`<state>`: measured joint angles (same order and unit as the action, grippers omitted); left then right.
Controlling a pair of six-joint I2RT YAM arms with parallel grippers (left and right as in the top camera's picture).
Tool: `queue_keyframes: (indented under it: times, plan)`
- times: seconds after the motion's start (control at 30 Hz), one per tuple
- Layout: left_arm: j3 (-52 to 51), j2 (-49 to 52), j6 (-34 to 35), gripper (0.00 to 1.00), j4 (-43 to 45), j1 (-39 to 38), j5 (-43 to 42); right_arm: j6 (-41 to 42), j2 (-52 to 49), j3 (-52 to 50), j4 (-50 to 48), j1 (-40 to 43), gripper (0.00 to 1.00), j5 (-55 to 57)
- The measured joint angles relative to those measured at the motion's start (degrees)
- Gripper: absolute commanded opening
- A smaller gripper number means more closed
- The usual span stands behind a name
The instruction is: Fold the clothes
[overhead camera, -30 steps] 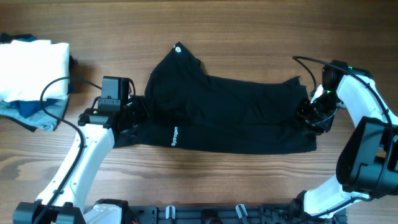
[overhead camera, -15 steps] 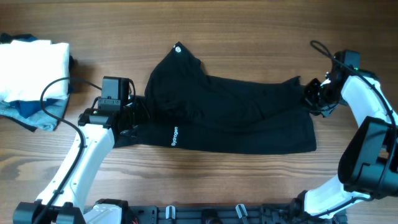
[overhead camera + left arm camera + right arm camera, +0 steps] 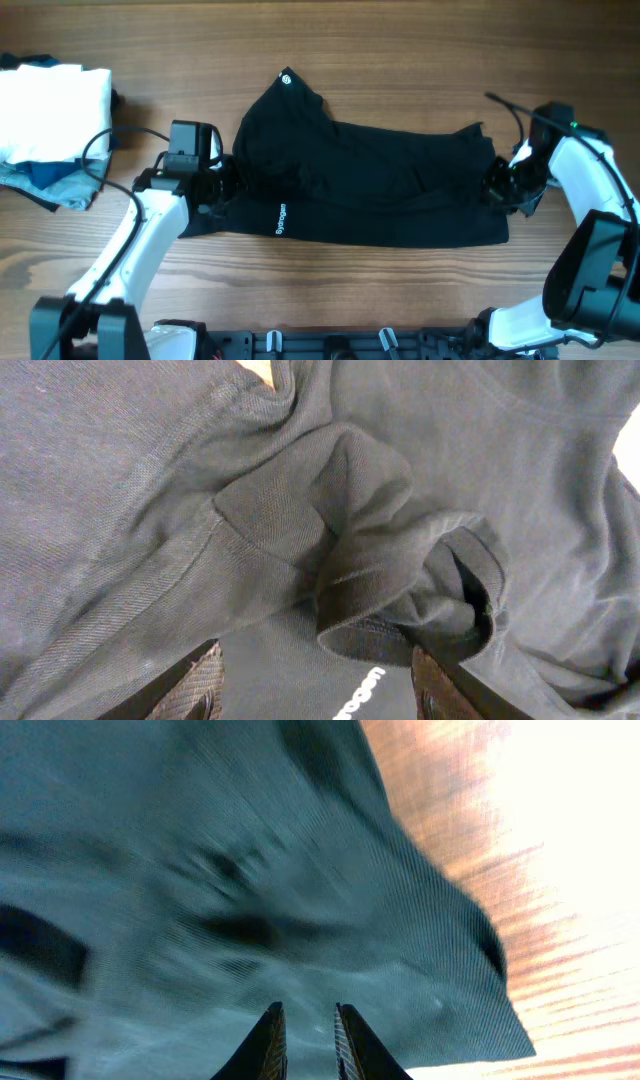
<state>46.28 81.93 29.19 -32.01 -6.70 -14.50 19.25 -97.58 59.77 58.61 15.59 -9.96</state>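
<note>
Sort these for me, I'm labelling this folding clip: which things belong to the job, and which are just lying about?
Part of the job:
black garment, spread across the table
left gripper, at its left end
right gripper, at its right end

Just lying about:
white folded cloth, far left
blue pieces beneath it

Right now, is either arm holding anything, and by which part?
Left gripper: jaws apart at a bunched fold of the black garment, not clamped. Right gripper: jaws nearly together at its right edge, blurred; cannot tell.
</note>
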Motion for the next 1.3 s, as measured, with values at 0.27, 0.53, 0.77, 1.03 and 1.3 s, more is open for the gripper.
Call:
queue_keyframes:
  times: [0.27,0.53,0.77,1.03,1.3]
  plan:
    - [0.0,9.6,0.0,0.18,11.7,-6.9,-0.6,-0.3,0.1,-9.0,-8.6,0.0,0.15,0.0]
    - [-0.1,4.0,0.4,0.17,22.9,1.4,-2.6,1.7,0.2,-9.0,-9.9,-0.1,0.1,1.9]
    - [0.1,3.2,1.0,0.66,20.0,2.1,-4.5,1.9,0.2,-9.0,-10.0,-0.1,0.11,2.1]
    - [0.1,3.6,-1.4,0.52,6.4,2.0,5.3,1.9,0.3,-9.0,-10.2,-0.1,0.11,2.3]
    - [0.1,8.1,-2.5,0.16,7.8,2.0,2.4,1.9,0.3,-9.0,-10.2,-0.1,0.11,2.3]
